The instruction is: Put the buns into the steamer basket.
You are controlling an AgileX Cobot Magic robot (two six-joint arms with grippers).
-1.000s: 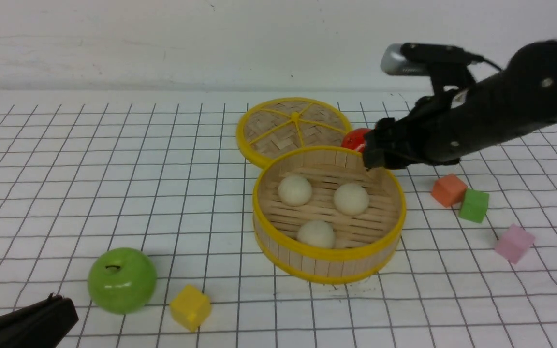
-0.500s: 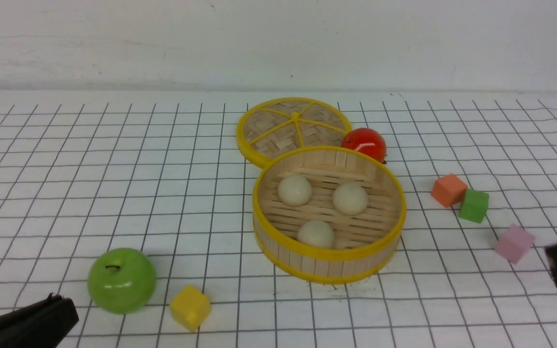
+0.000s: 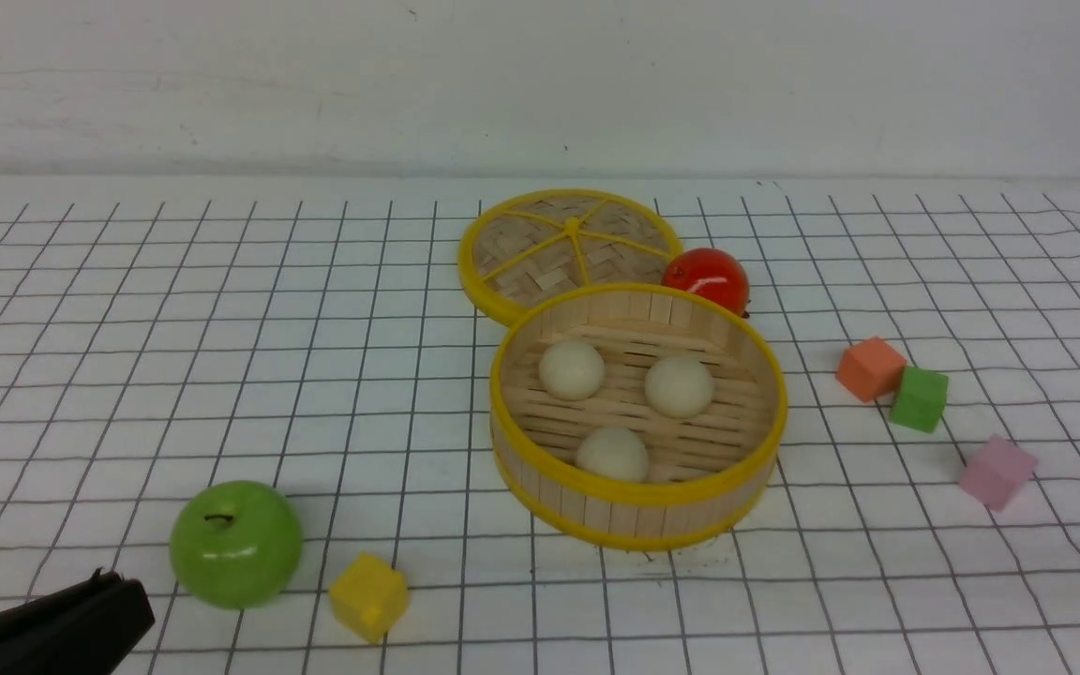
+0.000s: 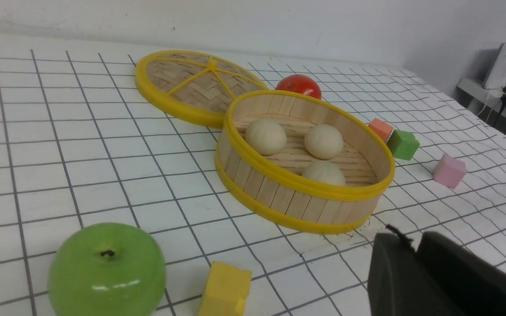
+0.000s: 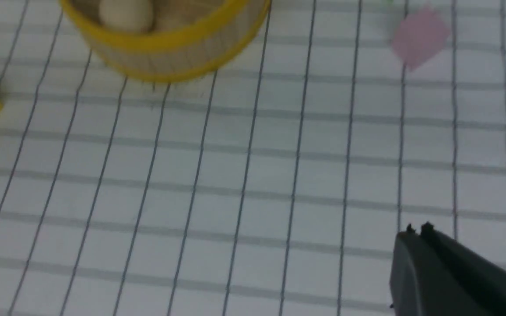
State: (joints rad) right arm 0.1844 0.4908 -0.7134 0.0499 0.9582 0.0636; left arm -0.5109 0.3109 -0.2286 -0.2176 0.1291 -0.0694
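Three buns [image 3: 629, 397] sat inside the steamer basket [image 3: 638, 511] at frame centre, left gripper [image 3: 118, 595] clenched empty at lower left, right gripper [image 5: 417, 235] clenched empty.

no readable text, labels or numbers anywhere.

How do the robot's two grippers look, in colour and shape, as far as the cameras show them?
Both are matte black. The left gripper shows two broad, smooth, rounded fingers, with a small ragged tip on one edge; the front view catches only a dark curved part at its lower corner. The right gripper shows two flat fingers tapering to small tips. No cables, markings or labels are visible on either.
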